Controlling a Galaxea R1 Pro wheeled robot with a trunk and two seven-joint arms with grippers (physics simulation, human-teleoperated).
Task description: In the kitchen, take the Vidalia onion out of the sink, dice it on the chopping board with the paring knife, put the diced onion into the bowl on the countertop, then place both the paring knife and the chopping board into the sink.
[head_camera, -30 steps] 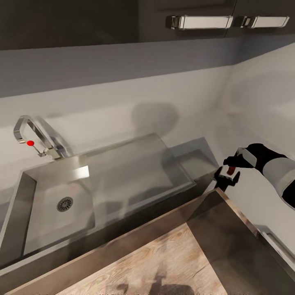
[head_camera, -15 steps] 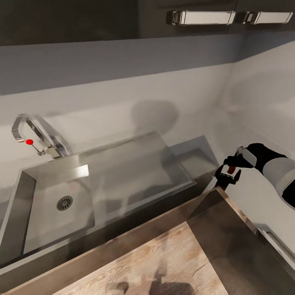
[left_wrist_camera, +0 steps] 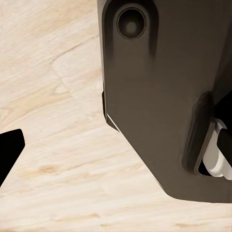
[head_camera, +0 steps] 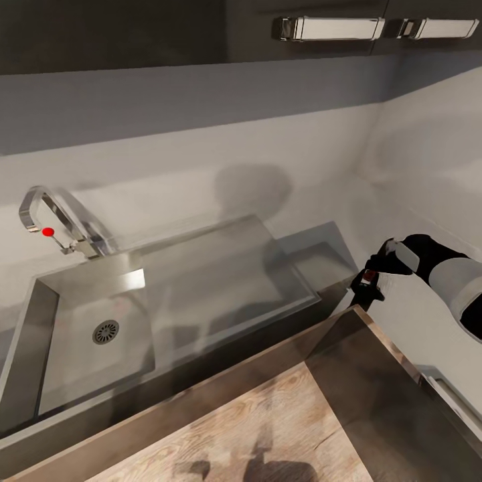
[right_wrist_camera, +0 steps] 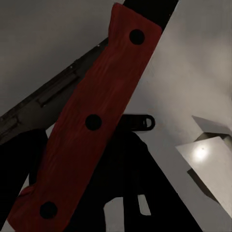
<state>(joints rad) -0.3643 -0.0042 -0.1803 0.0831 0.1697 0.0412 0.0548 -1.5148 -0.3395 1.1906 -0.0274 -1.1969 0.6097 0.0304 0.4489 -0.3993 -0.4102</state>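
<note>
Paring knife (right_wrist_camera: 92,121) clamped inside right claw (head_camera: 371,280).

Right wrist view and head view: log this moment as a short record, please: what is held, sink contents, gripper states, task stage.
held item: small paring knife with dark red riveted handle, in the right gripper
right gripper position: over the grey countertop, right of the sink
sink: rectangular brushed-steel basin with round drain; nothing visible inside
tap: chrome, with red dot
left gripper: open and empty
task stage: knife not yet in the sink
</note>
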